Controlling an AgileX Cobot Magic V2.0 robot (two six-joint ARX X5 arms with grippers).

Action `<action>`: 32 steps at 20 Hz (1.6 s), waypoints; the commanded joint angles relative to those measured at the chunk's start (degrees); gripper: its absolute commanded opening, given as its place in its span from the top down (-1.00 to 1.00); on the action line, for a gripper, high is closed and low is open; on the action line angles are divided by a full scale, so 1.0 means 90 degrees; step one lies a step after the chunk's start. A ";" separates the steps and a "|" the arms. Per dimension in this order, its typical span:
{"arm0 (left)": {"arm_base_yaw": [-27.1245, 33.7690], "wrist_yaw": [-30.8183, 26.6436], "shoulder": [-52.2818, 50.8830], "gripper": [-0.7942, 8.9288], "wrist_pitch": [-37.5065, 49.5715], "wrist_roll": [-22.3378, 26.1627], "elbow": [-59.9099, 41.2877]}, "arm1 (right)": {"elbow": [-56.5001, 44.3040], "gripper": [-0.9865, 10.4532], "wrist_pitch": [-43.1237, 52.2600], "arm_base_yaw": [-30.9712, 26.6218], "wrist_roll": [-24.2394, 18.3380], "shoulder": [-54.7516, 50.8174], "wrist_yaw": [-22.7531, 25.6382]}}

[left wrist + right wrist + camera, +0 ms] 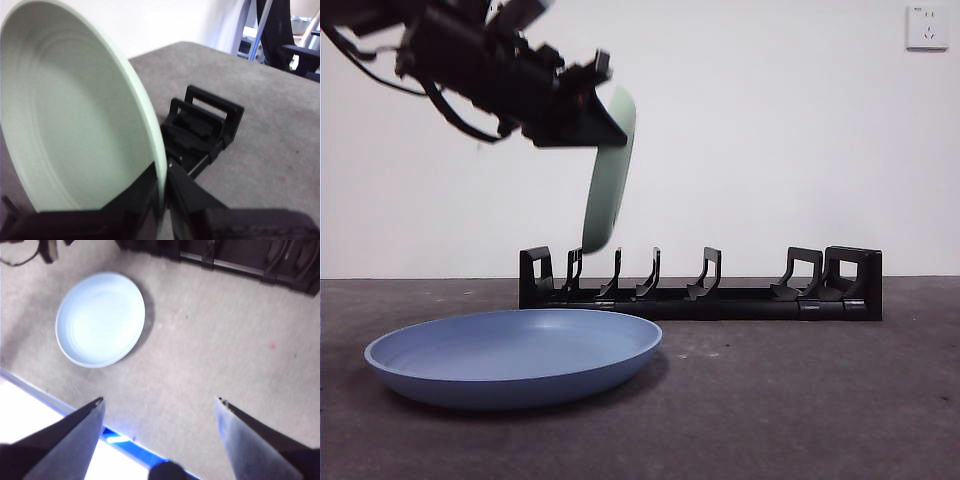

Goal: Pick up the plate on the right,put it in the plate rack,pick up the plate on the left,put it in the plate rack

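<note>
The pale green round plate (610, 180), clamped at its rim by the left gripper (162, 200), hangs upright above the long black plastic plate rack's (720, 298) end, while the right gripper (159, 405) moves, jaws apart, right of the blue plate (510, 355).

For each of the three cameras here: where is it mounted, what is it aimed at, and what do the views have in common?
Front: low at table height, facing the rack and blue plate; left gripper holds the green plate over the rack.
Left wrist: on the left arm, looking along its fingers clamping the green plate, rack beyond.
Right wrist: on the right arm, high, looking down; open right gripper, blue plate, rack.
Shared: all three show the rack.
</note>
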 commanded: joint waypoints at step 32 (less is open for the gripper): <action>-0.0080 -0.0097 -0.0464 0.30 -0.1292 0.0015 0.0024 | -0.0073 0.17 0.0177 0.0005 -0.0240 -0.0002 -0.0017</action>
